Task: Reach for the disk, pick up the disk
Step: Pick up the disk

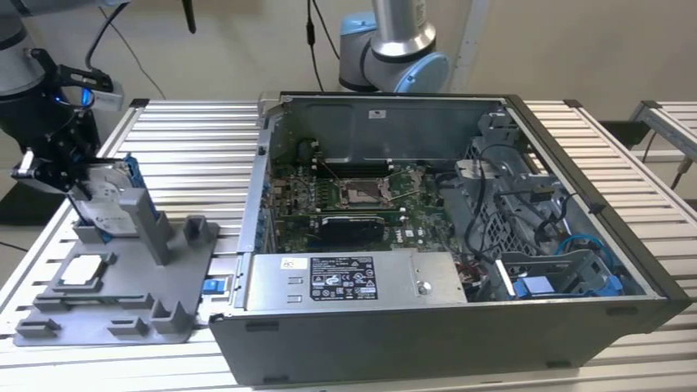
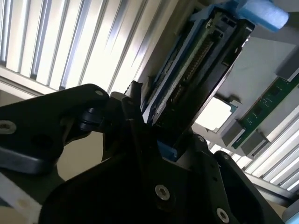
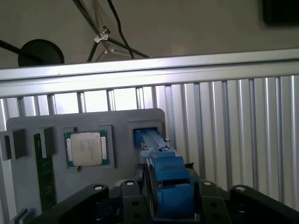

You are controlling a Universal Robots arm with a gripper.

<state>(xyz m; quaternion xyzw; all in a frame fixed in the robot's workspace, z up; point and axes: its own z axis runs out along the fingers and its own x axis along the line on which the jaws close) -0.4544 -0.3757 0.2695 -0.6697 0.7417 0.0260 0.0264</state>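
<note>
on grey fixture (image 1: 179,282), claw (image 3: 170,186) clamping upright disk (image 1: 107,204)

- The tray (image 1: 120,306) lies on the desk (image 1: 207,139) at the exterior view's left, with the computer case (image 1: 436,351) just beside it on the right.
- The disk (image 1: 106,208) stands in a slot at the tray's far end, with the gripper (image 1: 74,175) over its top.
- The chip (image 1: 85,273) lies in a tray pocket nearer the camera.

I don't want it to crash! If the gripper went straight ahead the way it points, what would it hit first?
The disk, standing in the gray holder right in front of the gripper. They look close enough to touch, though depth is unclear.
</note>
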